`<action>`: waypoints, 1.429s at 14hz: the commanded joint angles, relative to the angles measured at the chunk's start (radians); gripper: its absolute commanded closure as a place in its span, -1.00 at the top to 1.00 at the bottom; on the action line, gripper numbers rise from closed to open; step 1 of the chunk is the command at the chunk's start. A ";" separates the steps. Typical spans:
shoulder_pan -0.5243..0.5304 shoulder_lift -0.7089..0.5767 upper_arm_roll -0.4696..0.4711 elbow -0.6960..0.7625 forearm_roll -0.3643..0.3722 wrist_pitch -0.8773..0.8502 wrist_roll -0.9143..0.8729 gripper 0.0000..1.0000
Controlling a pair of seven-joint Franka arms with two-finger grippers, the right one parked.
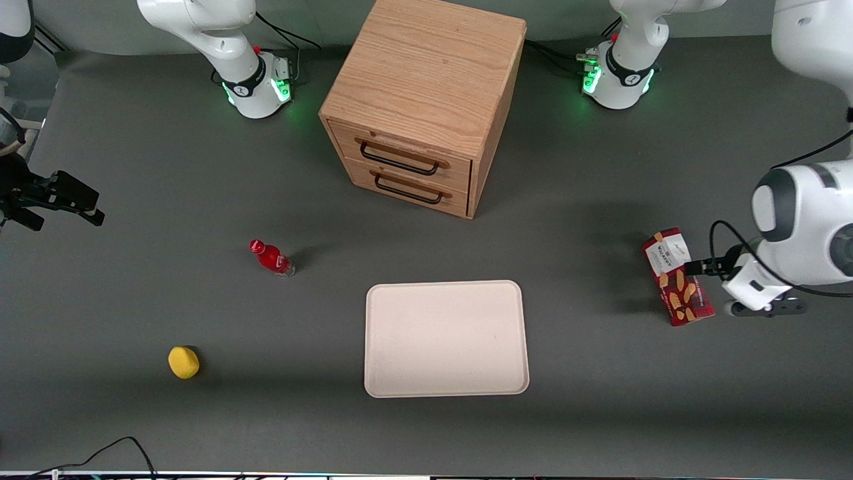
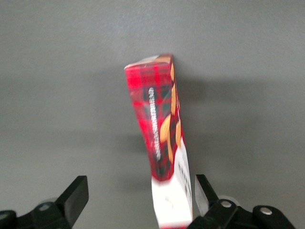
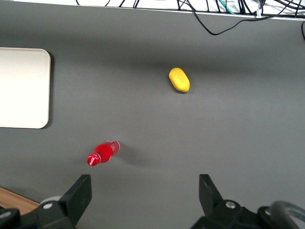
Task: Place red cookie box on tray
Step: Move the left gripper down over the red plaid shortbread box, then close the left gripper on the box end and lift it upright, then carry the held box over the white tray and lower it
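The red cookie box [image 1: 678, 280] is a slim dark-red carton with cookie pictures and a white label end. It is toward the working arm's end of the table, well apart from the tray [image 1: 445, 288]. The tray is flat, cream-white and bare, in front of the drawer cabinet and nearer the front camera; it also shows in the right wrist view [image 3: 24, 88]. My left gripper [image 1: 694, 268] is at the box's white end. In the left wrist view the box [image 2: 159, 119] stands between the gripper's [image 2: 140, 191] spread fingers, close to one finger [image 2: 204, 188]. The gripper is open.
A wooden two-drawer cabinet [image 1: 426, 100] stands at the back middle. A small red bottle [image 1: 270, 257] and a yellow lemon-like object [image 1: 183, 362] lie toward the parked arm's end of the table. Cables [image 1: 120, 450] run along the front edge.
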 commanded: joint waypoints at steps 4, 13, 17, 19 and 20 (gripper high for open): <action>-0.004 0.032 0.006 -0.180 -0.019 0.322 0.011 -0.99; 0.003 -0.084 0.001 -0.079 -0.021 0.056 0.008 -1.00; -0.005 -0.095 -0.028 0.313 -0.048 -0.426 -0.020 -1.00; -0.005 -0.090 -0.068 0.447 -0.070 -0.561 -0.099 -1.00; -0.005 -0.093 -0.103 0.478 -0.071 -0.585 -0.151 -1.00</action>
